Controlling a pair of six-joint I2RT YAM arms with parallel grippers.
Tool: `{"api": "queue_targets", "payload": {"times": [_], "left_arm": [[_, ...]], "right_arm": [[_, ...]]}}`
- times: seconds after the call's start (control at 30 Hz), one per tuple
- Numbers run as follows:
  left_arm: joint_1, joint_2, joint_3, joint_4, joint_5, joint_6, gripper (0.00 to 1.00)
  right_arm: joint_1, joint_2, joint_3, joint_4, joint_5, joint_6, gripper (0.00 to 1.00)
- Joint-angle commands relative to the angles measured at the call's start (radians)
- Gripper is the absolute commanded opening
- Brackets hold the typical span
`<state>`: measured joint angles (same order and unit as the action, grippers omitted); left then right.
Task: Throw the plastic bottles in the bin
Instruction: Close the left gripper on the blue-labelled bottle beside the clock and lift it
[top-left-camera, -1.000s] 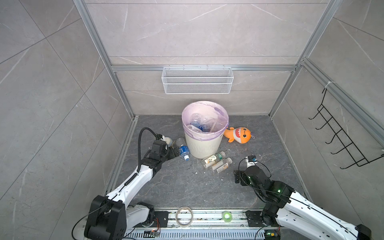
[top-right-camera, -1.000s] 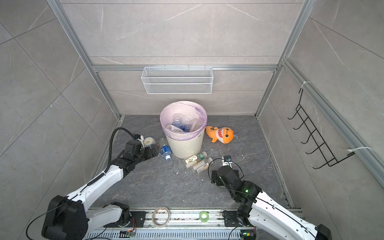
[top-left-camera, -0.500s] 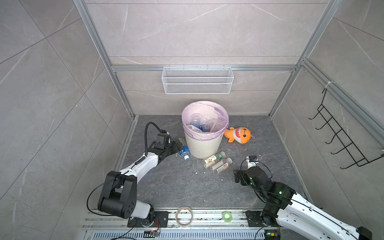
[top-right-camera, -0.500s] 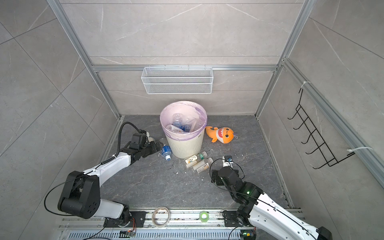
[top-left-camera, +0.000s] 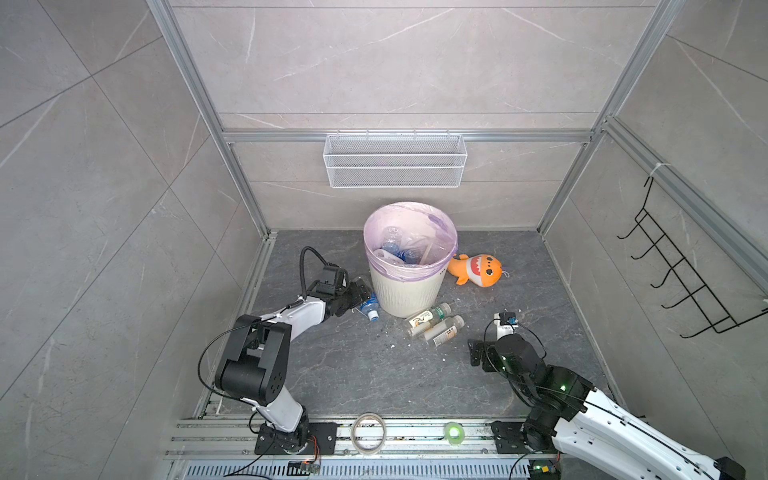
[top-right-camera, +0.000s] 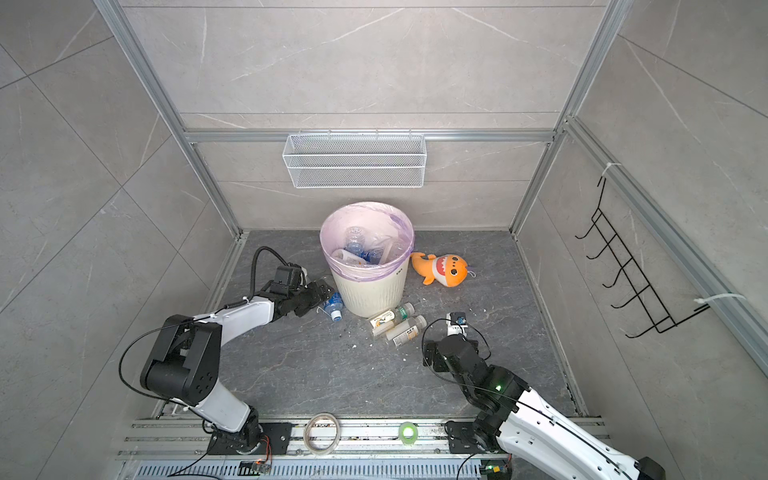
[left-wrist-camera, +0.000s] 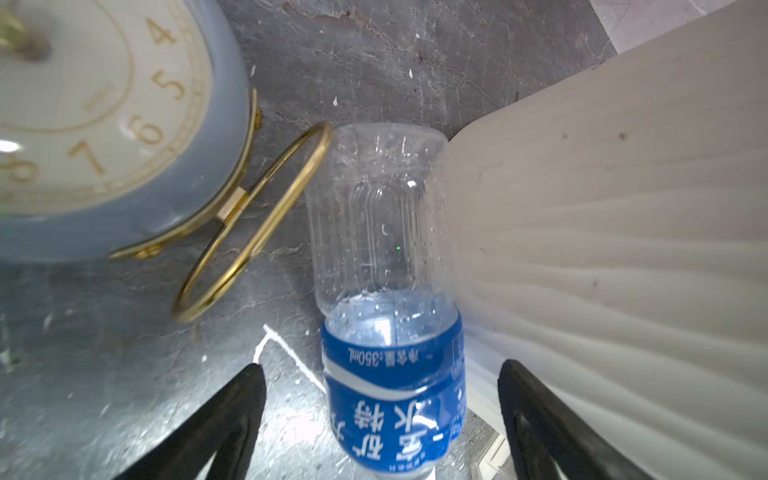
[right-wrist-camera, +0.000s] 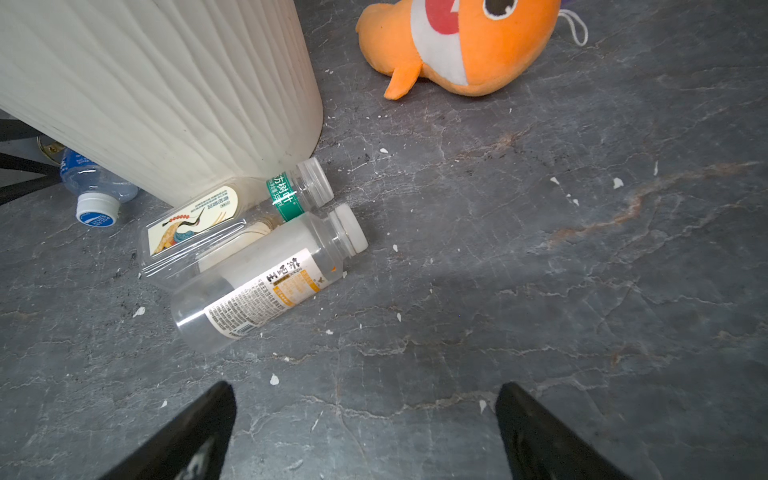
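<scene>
In both top views the blue-labelled bottle (top-left-camera: 369, 305) lies on the floor (top-left-camera: 353, 374) just left of centre, tucked against the foot of the bin (top-left-camera: 409, 291). That is why the left tool (left-wrist-camera: 380, 365) sits low, its jaws spread to either side of the label without touching it. The right tool (right-wrist-camera: 365, 384), equally spread and empty, hovers at lower right facing two more bottles (right-wrist-camera: 266, 282) that lie side by side near the bin, probably its next pick.
</scene>
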<state>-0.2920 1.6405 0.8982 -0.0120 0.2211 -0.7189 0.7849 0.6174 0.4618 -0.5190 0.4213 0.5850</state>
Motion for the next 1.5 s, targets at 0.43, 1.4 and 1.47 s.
{"api": "queue_targets", "payload": {"times": [0.43, 1.4, 1.47], "left_arm": [[0.004, 0.127, 0.091, 0.094, 0.038, -0.04, 0.85], [-0.005, 0.034, 0.015, 0.057, 0.052, 0.054, 0.66], [-0.011, 0.002, -0.001, 0.041, 0.049, 0.072, 0.65]], "right_arm": [[-0.004, -0.005, -0.013, 0.013, 0.004, 0.009, 0.99], [-0.003, 0.008, -0.012, 0.016, 0.002, 0.007, 0.99], [-0.004, 0.008, -0.012, 0.019, 0.001, 0.006, 0.99]]}}
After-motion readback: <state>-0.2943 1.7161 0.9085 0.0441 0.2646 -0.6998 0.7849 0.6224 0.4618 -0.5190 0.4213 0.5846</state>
